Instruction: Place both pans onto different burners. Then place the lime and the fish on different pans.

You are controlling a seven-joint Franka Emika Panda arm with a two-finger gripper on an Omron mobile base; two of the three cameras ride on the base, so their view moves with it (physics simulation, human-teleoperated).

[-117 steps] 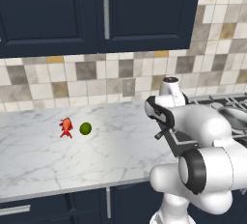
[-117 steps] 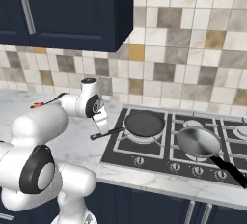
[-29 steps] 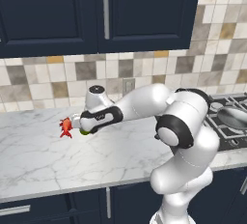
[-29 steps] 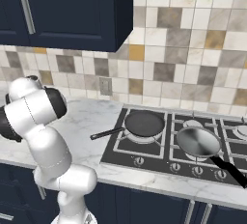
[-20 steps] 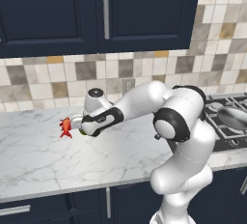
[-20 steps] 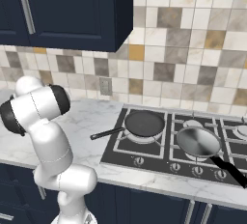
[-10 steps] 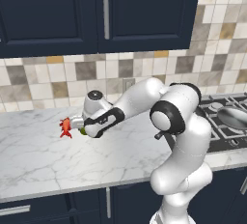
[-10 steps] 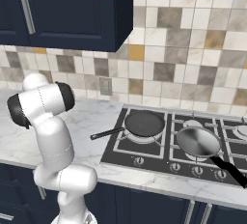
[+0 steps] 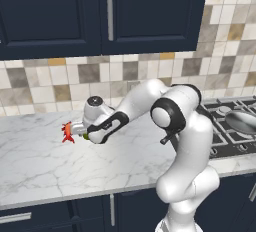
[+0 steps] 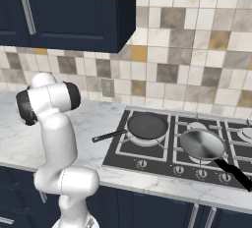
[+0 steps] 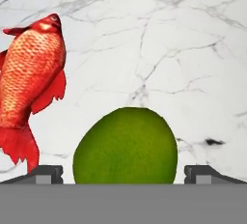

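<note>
Low over the marble counter [image 9: 40, 166], the gripper [image 11: 123, 172] stands spread wide with the lime [image 11: 126, 147] between its fingertips [image 11: 46, 172], untouched on either side. Just left lies the fish [image 11: 30, 85]. Far right, the black pan [image 10: 146, 125] and grey pan [image 10: 202, 143] sit on separate burners.

Fish and lime on the counter, both pans on the cooktop

On the counter [image 9: 40, 171], well left of the cooktop [image 10: 162, 160], the fish [image 9: 66, 131] lies just left of the lime [image 9: 85, 136]. The gripper [image 9: 80, 132] is low over the lime, which sits between its two fingertips [image 11: 46, 174] without touching them in the hand view. Each pan rests on its own burner, one pan [image 10: 146, 125] left of the other pan [image 10: 203, 144].
</note>
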